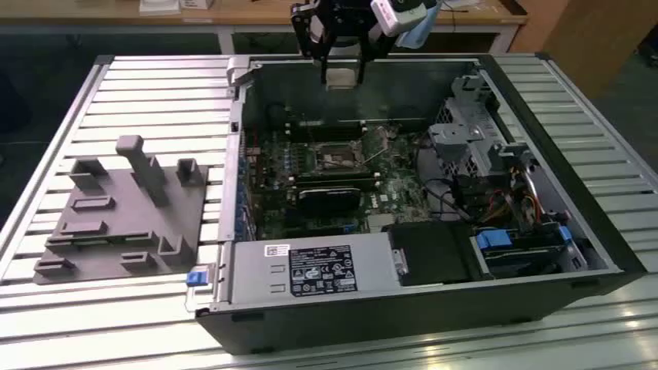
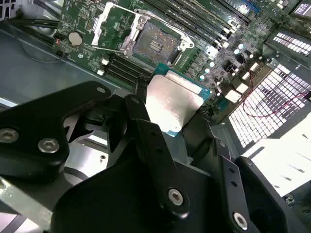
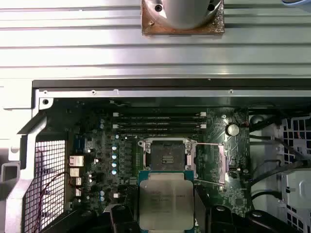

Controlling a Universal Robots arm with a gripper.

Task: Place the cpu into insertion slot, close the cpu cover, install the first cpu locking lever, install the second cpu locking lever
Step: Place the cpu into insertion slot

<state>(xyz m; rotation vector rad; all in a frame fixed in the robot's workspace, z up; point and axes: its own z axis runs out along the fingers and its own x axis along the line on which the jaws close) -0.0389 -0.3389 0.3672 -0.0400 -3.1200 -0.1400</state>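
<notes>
1. In the exterior view, the gripper [image 1: 344, 68] hung above the far wall of the open computer case [image 1: 411, 308]. It pinched the cpu [image 1: 343, 79] well above the motherboard [image 1: 308, 166].
2. In the second wrist view, black fingers [image 2: 146, 126] clamped the cpu [image 2: 174, 102] by opposite edges, silver top showing. Beyond it the socket [image 2: 154, 42] lay bare, with the cpu cover [image 2: 102, 19] swung open beside it.
3. In the first wrist view, the cpu [image 3: 166, 199] was apart from the socket [image 3: 166, 156], unseated. The wire locking levers [image 3: 209, 144] stood unlatched beside the socket.

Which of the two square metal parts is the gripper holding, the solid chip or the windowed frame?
The cpu: solid dull-silver top, clamped in the gripper, not yet seated. The cpu cover, the windowed frame, stands flipped open beside the empty socket.
</notes>
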